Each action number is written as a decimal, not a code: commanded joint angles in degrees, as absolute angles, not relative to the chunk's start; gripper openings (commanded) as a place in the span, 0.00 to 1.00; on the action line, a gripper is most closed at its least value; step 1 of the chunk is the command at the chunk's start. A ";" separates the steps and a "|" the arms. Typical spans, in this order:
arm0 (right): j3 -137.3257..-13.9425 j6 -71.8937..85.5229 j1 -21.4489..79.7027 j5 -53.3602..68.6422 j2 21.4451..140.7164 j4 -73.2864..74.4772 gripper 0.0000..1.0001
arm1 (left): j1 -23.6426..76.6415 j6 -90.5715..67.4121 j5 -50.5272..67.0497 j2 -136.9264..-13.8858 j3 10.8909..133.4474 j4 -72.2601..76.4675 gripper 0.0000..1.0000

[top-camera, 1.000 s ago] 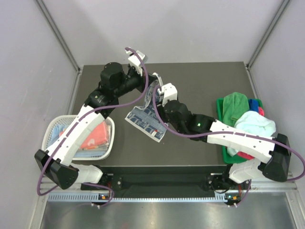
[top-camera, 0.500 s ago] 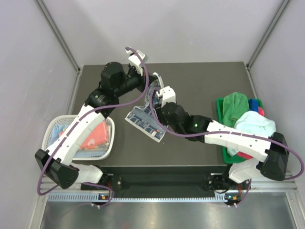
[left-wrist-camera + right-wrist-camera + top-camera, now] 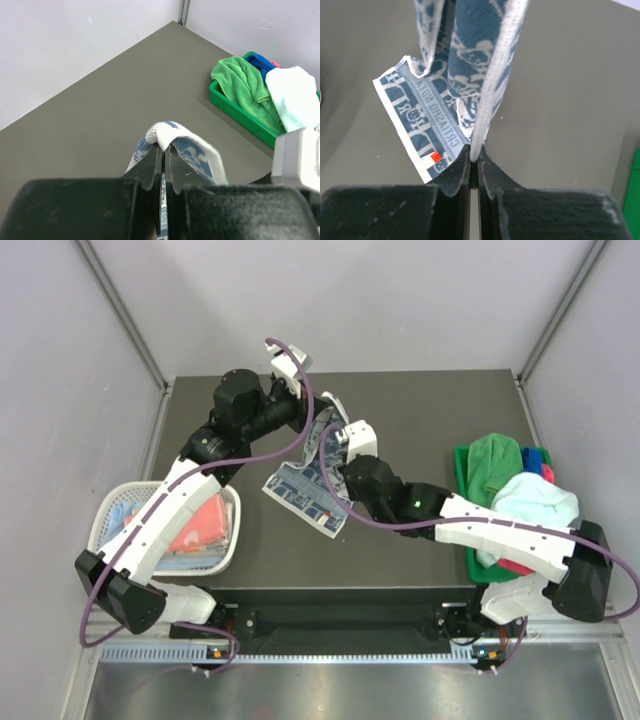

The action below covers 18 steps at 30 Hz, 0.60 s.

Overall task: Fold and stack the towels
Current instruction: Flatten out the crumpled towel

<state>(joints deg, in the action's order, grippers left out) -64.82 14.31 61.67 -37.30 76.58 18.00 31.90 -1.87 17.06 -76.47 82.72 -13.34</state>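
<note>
L gripper: jaws fully closed, pinching a fold of the navy cloth towel w/ white print. R gripper: jaws closed too, clamped on the white hemmed edge of the same towel. The two grippers sit just beside each other, raised over the dark grey tabletop, mid-width and toward the far edge.

Towel hangs between the two pinch pts and trails down toward the tabletop centre. Its lower end is the lettered border w/ a small red tag, corner pointing at the near edge. Can't tell if that end touches the surface.

White plastic mesh basket sits at the left edge by the near-left corner. It holds a coral pink towel, and the L arm crosses over part of it.

Green plastic bin sits at the right edge, piled w/ a green towel on the far side, a blue towel next to it, and a fluffy pale mint-white towel on the near side. R arm passes over the bin's near end.
</note>
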 commanded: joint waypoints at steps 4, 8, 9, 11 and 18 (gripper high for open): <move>-66.44 9.85 60.38 -41.75 69.97 15.64 0.00 | 31.73 -2.90 17.58 -73.66 82.71 -12.56 0.00; -70.91 5.11 60.21 -42.45 66.45 17.31 0.00 | 31.64 -2.02 19.59 -71.81 84.11 -16.08 0.00; -71.97 4.40 60.21 -42.36 65.92 17.84 0.00 | 31.73 -1.41 20.12 -71.37 84.46 -18.00 0.00; -73.82 2.39 60.21 -42.45 64.70 19.50 0.00 | 31.73 -1.14 20.57 -69.53 84.99 -19.42 0.00; -81.99 -2.19 60.29 -39.12 60.74 23.72 0.00 | 31.73 -0.79 23.73 -65.22 88.76 -25.31 0.00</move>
